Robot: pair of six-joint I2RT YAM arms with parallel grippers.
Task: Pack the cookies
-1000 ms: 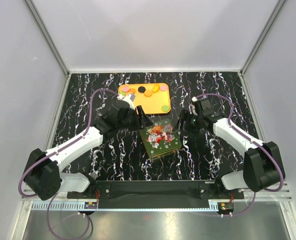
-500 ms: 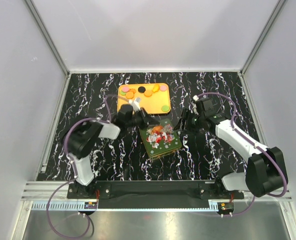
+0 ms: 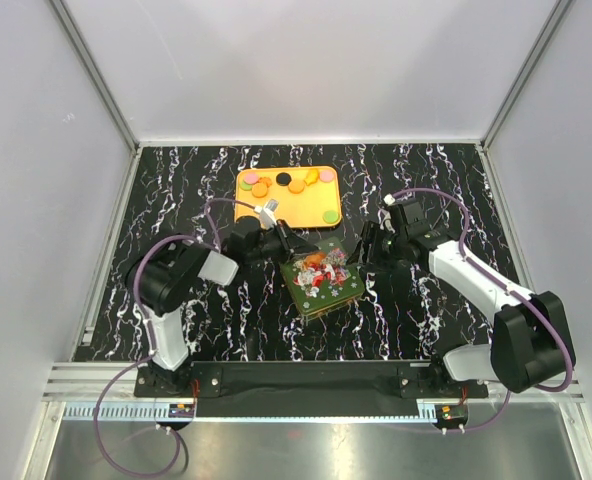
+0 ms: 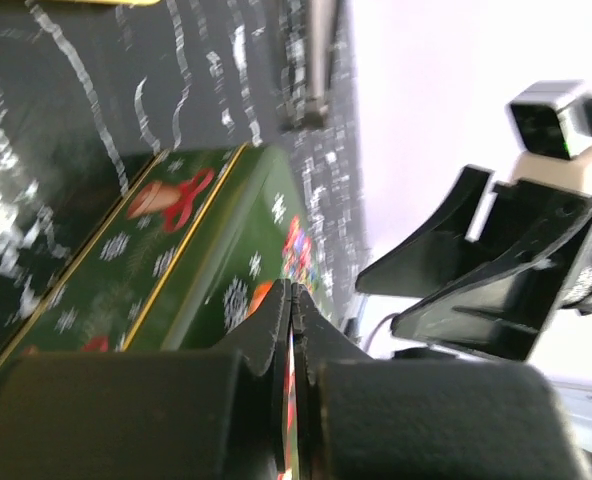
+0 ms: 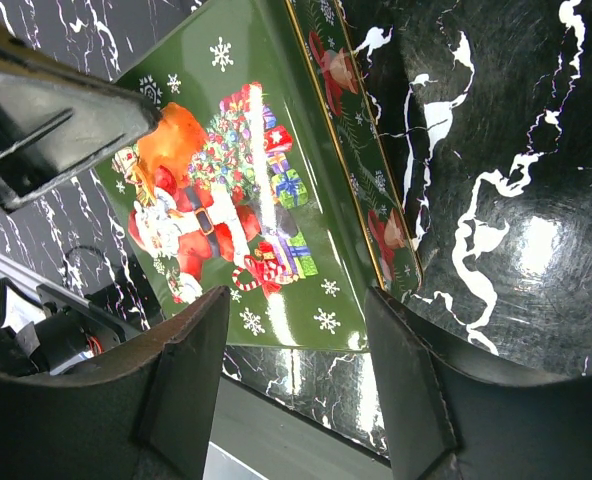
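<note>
Cookies (image 3: pixel 286 185) lie on orange tray (image 3: pixel 306 210), upper centre of frame. Lidded green tin (image 3: pixel 324 285) sits just below. Left hand (image 3: pixel 294 243), fingers together, at tin's upper-left edge, possibly nipping the lid rim; right hand (image 3: pixel 360 254), fingers apart, over right edge, likely to steady it.

Bright, even light w/ glare on tabletop (image 5: pixel 521 245); left-wrist blur

The green box (image 5: pixel 266 200) has a smooth, glossy printed lid, like lacquered metal. The black marbled table (image 5: pixel 496 200) is polished and throws back glare; the orange tray (image 3: pixel 306 208) looks matt plastic.
</note>
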